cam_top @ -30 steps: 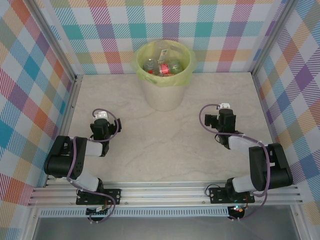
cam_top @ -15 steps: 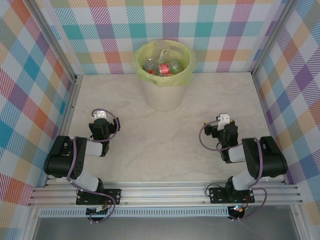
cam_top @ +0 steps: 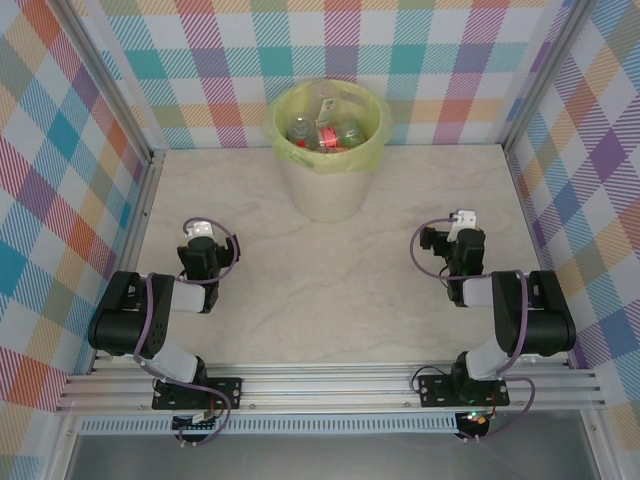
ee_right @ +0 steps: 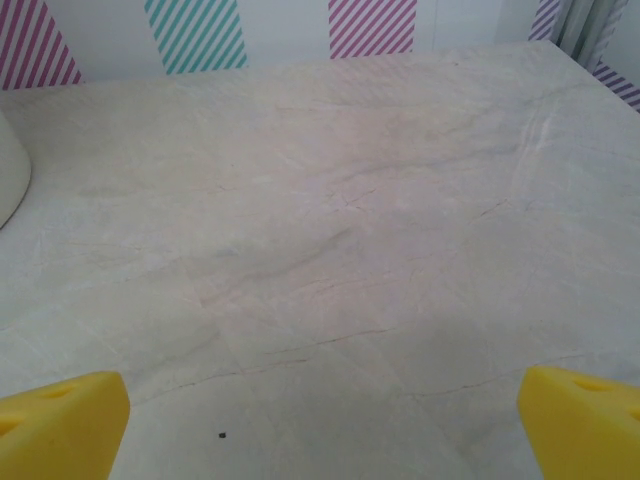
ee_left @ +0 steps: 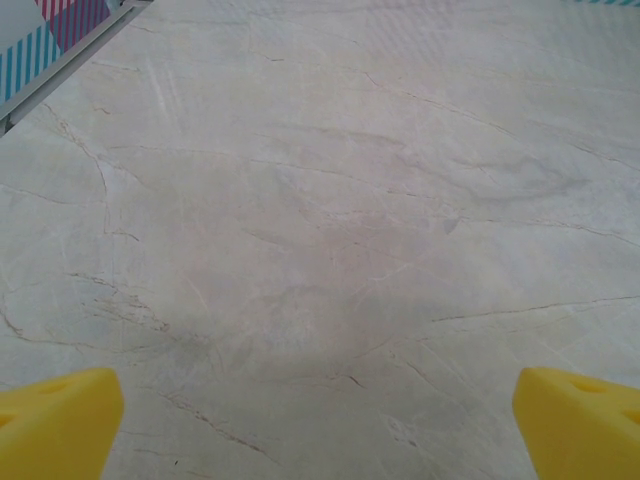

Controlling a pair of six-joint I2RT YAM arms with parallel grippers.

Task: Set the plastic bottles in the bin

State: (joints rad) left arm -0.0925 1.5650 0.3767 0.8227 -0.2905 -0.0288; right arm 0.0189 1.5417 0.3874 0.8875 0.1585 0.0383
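The cream bin (cam_top: pixel 322 190), lined with a yellow-green bag, stands at the back middle of the table. Several crushed plastic bottles (cam_top: pixel 325 132) with red and green labels lie inside it. My left gripper (cam_top: pixel 202 232) rests low at the left, well short of the bin, and is open; its yellow fingertips (ee_left: pixel 58 420) sit wide apart over bare table. Over at the right, my right gripper (cam_top: pixel 465 224) is open too, with its yellow fingertips (ee_right: pixel 60 420) spread over bare tabletop. The bin's wall (ee_right: pixel 10 170) shows at the left edge of the right wrist view.
Checked walls with metal rails (cam_top: pixel 145 190) close the table in on three sides. The marbled tabletop (cam_top: pixel 330 290) stretches between the two arms. A wall rail (ee_left: pixel 60 55) crosses the far left corner of the left wrist view.
My right arm has barely moved; its gripper has turned a little and shifted slightly to the right. The left arm has not moved. Both grippers stayed open.
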